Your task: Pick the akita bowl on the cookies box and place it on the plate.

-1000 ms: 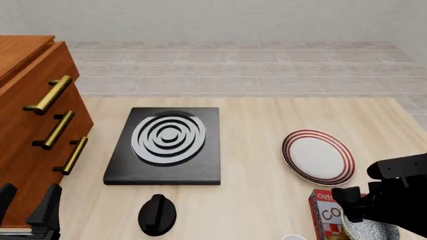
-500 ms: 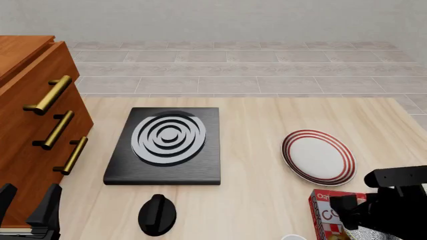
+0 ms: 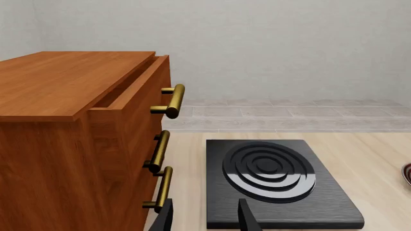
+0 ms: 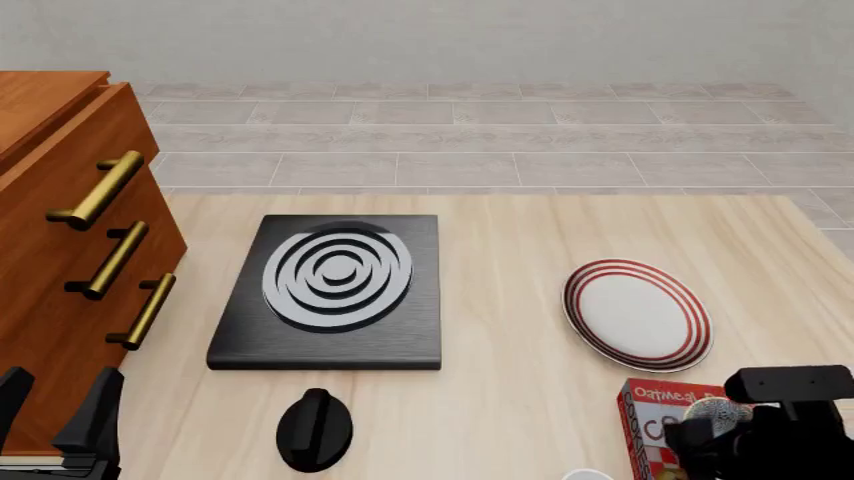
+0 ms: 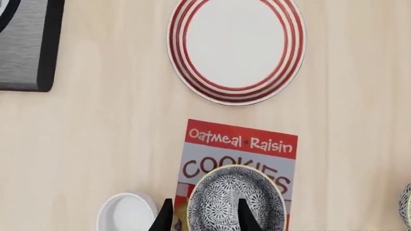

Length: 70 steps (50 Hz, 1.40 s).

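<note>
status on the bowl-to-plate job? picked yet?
Done: nothing placed; the plate is bare. In hand: the right gripper is down at the akita bowl, fingers apart and straddling its rim in the right wrist view, with the bowl on the cookies box. No closed grip shows. Left: close, lift, carry to the plate, release. The left gripper hangs open near the drawers, uninvolved.
</note>
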Each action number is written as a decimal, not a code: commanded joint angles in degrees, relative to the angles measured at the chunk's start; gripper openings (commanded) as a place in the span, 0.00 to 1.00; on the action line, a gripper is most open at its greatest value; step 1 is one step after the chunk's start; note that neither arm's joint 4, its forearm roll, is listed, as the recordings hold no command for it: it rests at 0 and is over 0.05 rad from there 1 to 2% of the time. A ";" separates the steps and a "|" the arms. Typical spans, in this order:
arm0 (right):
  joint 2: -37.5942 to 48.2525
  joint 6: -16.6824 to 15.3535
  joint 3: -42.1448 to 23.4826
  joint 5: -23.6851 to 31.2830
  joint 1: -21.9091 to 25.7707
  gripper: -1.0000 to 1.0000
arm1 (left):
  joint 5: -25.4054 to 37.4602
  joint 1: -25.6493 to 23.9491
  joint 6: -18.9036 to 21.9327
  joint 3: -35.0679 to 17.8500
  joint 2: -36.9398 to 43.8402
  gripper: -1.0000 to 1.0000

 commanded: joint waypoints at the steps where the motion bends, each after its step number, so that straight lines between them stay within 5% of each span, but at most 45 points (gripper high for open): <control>1: 1.63 1.04 2.50 -2.72 -0.09 1.00 | 0.00 0.00 0.00 0.00 0.00 1.00; 25: 10.87 4.95 5.75 -14.36 4.63 1.00 | 0.00 0.00 0.00 0.00 0.00 1.00; 30: 11.07 8.54 6.01 -14.92 6.67 1.00 | 0.00 0.00 0.00 0.00 0.00 1.00; 31: 10.63 8.12 5.53 -14.10 6.67 0.00 | 0.00 0.00 0.00 0.00 0.00 1.00; 43: 9.13 5.84 4.58 -14.33 3.95 0.00 | 0.00 0.00 0.00 0.00 0.00 1.00; 52: 7.73 -0.65 3.15 -14.94 -1.20 0.00 | 0.00 0.00 0.00 0.00 0.00 1.00; 55: 6.06 -4.47 1.56 -13.37 -3.24 0.00 | 0.00 0.00 0.00 0.00 0.00 1.00; 56: 4.82 -8.30 0.57 -12.63 -5.56 0.00 | 0.00 0.00 0.00 0.00 0.00 1.00; 57: 4.41 -7.63 -1.16 -11.39 -5.82 0.00 | 0.00 0.00 0.00 0.00 0.00 1.00; 59: 2.29 -12.96 -2.68 -10.27 -7.87 0.00 | 0.00 0.00 0.00 0.00 0.00 1.00; 60: 2.18 -12.63 -4.01 -9.52 -7.88 0.00 | 0.00 0.00 0.00 0.00 0.00 1.00; 61: 0.97 -16.46 -4.51 -9.41 -9.46 0.00 | 0.00 0.00 0.00 0.00 0.00 1.00; 63: 1.40 -15.73 -6.12 -8.90 -9.37 0.00 | 0.00 0.00 0.00 0.00 0.00 1.00; 66: 0.98 -21.13 -7.93 -9.73 -11.69 0.00 | 0.00 0.00 0.00 0.00 0.00 1.00; 70: 2.45 -21.70 -9.54 -10.55 -12.11 0.00 | 0.00 0.00 0.00 0.00 0.00 1.00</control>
